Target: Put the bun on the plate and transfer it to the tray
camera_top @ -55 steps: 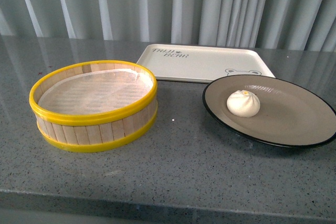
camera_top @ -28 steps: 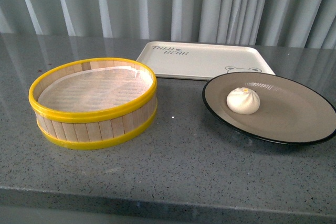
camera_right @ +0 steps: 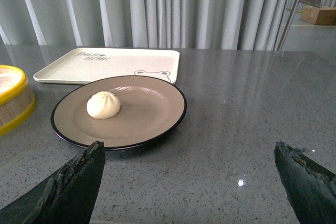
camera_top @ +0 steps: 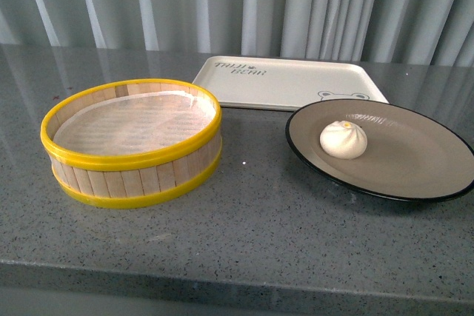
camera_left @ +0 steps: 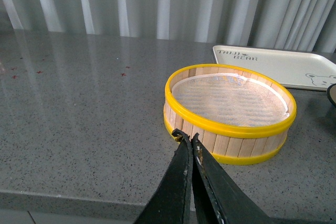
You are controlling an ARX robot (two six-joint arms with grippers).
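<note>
1. Small cream-white pleated bun: sitting on round beige-grey black-rimmed plate.
2. Plate: resting on grey counter, just beside rectangular cream-white tray.
3. Left claw: hanging pressed together.
4. Right claw: gaping wide apart.

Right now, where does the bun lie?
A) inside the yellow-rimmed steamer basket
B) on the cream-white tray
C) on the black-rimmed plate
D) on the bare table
C: the bun rests inside the rim of the plate, apart from the tray behind it and the steamer basket beside it.
</note>
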